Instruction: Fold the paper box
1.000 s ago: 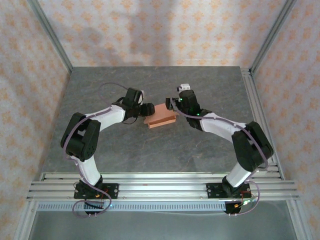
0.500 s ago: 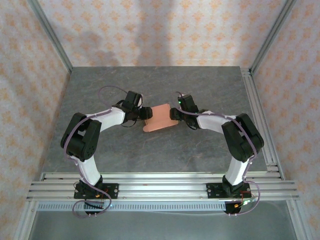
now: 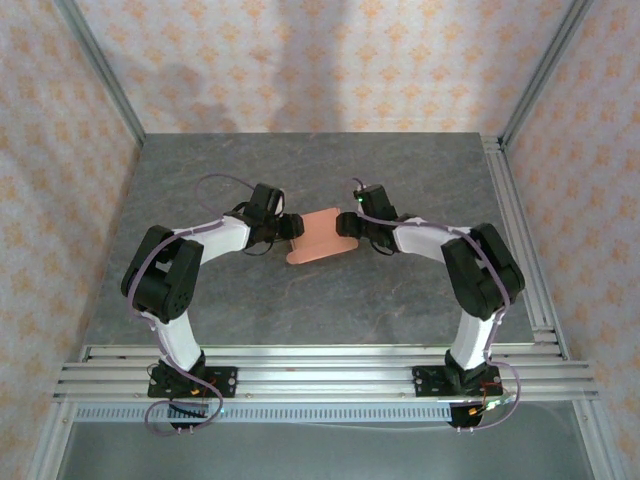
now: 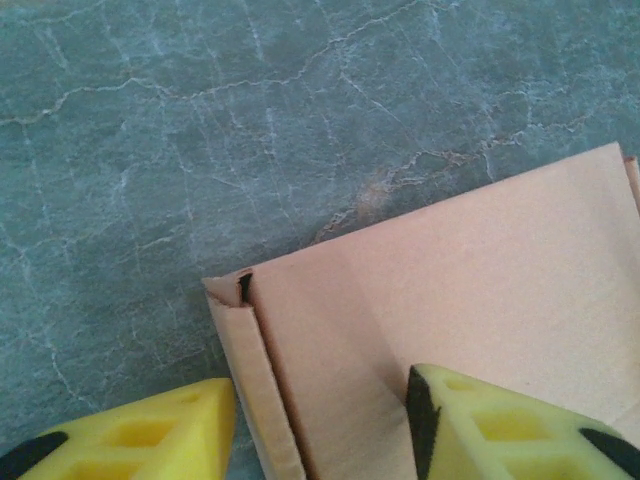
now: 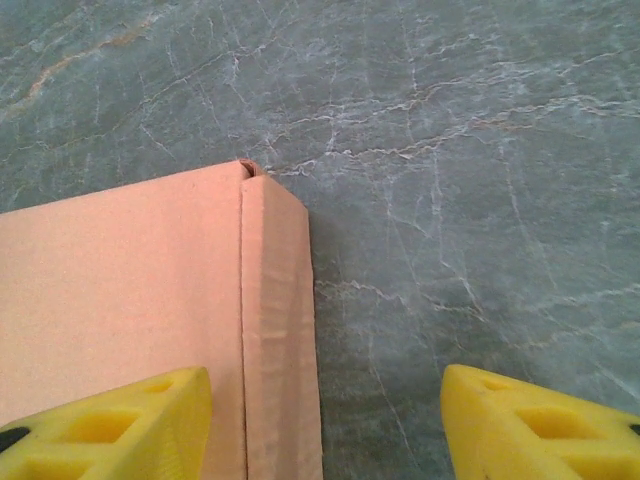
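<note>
Left claw (image 3: pixel 295 226) and right claw (image 3: pixel 346 227) (both spread) have closed in, straddling ends of the paper box (image 3: pixel 320 237).

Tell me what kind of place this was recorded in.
Probably a purpose-built robot test cell rather than a home or factory floor: a grey stone-look table walled by patterned panels in aluminium framing, with the left arm and right arm bolted to aluminium rails.

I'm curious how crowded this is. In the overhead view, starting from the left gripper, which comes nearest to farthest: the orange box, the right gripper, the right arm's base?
From the left gripper:
1. paper box, right beside it, just to its right.
2. right gripper, across the box.
3. right arm's base, far off at the near right.
</note>
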`<state>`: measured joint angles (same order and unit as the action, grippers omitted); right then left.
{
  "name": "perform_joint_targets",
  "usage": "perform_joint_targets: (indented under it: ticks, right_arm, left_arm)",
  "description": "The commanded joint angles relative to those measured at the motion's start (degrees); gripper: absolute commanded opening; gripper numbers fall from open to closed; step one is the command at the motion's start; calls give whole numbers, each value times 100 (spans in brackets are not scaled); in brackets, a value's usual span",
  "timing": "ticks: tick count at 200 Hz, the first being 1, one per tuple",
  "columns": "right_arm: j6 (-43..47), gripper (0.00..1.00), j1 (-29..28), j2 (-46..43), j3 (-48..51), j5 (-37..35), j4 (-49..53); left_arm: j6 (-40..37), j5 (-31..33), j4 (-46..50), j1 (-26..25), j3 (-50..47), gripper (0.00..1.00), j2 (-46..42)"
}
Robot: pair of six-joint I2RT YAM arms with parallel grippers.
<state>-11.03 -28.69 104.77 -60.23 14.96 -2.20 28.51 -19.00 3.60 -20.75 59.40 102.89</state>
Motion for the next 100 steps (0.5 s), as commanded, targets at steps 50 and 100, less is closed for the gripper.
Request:
perform_joint_targets:
  ticks: [50,100]
  right_arm:
    - [-195,57,45,144,-41,25,22]
    - [-332,58,125,203,-117,180,-37]
  left_arm:
    - [143,-168,-61,65,-161,56,-313]
    - [451,-459,-361,201,-454,44,-480]
